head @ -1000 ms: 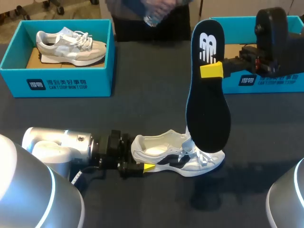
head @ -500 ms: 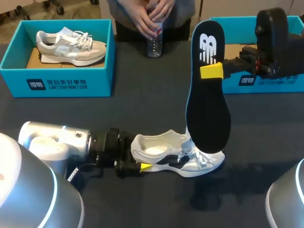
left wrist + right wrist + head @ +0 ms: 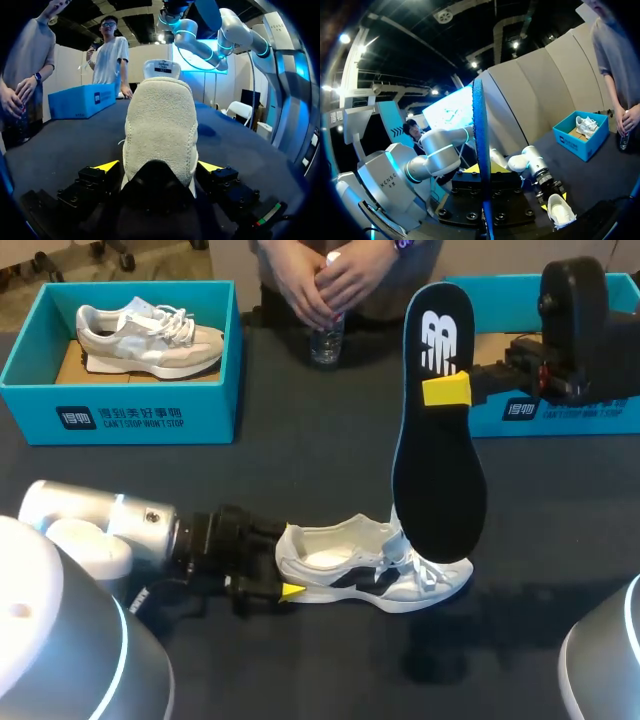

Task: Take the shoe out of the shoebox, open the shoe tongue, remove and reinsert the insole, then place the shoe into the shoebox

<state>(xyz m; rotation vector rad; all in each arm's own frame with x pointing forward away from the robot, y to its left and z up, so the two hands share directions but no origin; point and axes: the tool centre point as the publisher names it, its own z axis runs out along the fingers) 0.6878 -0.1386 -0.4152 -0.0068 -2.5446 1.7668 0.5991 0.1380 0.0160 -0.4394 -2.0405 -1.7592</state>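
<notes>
A white shoe (image 3: 372, 575) with dark side stripes stands on the dark table, toe to the right. My left gripper (image 3: 283, 566) is open at its heel. In the left wrist view the fuzzy heel (image 3: 159, 127) fills the gap between the yellow fingertips (image 3: 107, 166), which stand on either side of it. My right gripper (image 3: 447, 389) is shut on a black insole (image 3: 437, 430), held upright with its lower end over the shoe's laces. In the right wrist view the insole (image 3: 480, 145) shows edge-on, rising from my right gripper (image 3: 483, 175).
A teal shoebox (image 3: 120, 412) at the back left holds another pale shoe (image 3: 148, 335). A second teal shoebox (image 3: 575, 412) sits at the back right, behind my right arm. A person's hands hold a water bottle (image 3: 324, 338) at the table's far edge.
My left gripper's fingers spread wider at the heel and the arm shifted slightly left. The person set a water bottle on the far edge. The insole stayed put.
</notes>
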